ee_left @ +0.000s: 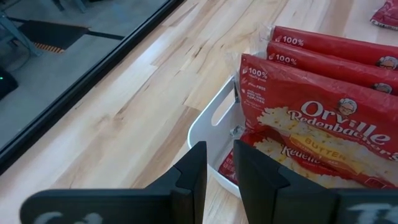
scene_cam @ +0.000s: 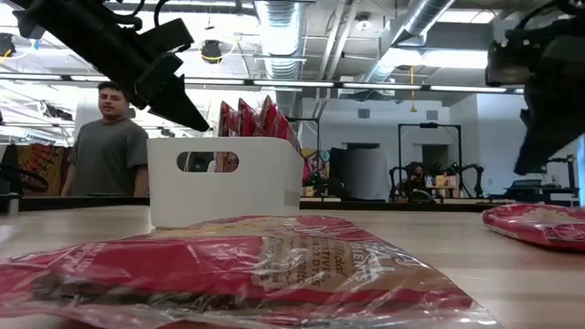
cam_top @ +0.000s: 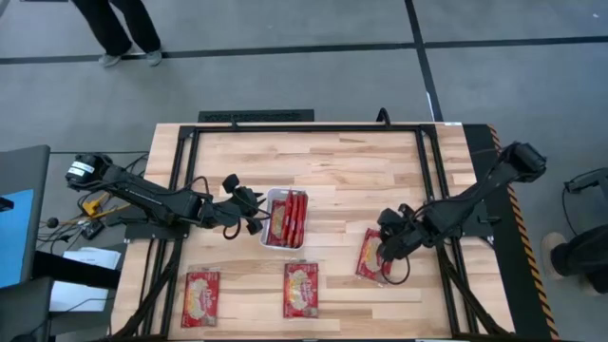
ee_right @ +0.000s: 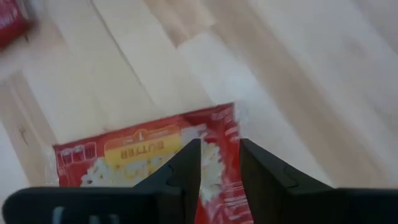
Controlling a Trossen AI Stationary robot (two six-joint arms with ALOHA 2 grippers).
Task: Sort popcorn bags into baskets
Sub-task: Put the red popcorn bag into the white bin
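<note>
- Right gripper [cam_top: 385,249]: poised directly over a popcorn bag [cam_top: 372,256] lying flat on the table's [cam_top: 342,171] right side. In the right wrist view the fingers [ee_right: 184,167] stand a narrow gap apart, parted and clasping nothing; the packet [ee_right: 149,155] lies beneath them. The fingertips do not touch its wrapper.
- Left gripper [cam_top: 255,217]: at the left wall of the white basket [cam_top: 270,224], near the table's middle. In the left wrist view its fingers [ee_left: 194,180] are set with only a narrow slit between them and nothing in it; they sit just outside the basket's [ee_left: 211,118] handle end.
- Basket contents: several red packets [cam_top: 294,217] standing on edge side by side, with one more packet [ee_left: 323,124] leaning at the left-gripper end, its printed face showing.
- Loose packets: two more lie flat along the near edge of the table, one at the left [cam_top: 200,297] and one at the centre [cam_top: 300,290], well apart from each other and from both grippers.
- Low view: the central packet [scene_cam: 238,265] fills the foreground; the basket [scene_cam: 224,187] stands behind it.
- Background: a person [scene_cam: 110,142] stands beyond the table.
</note>
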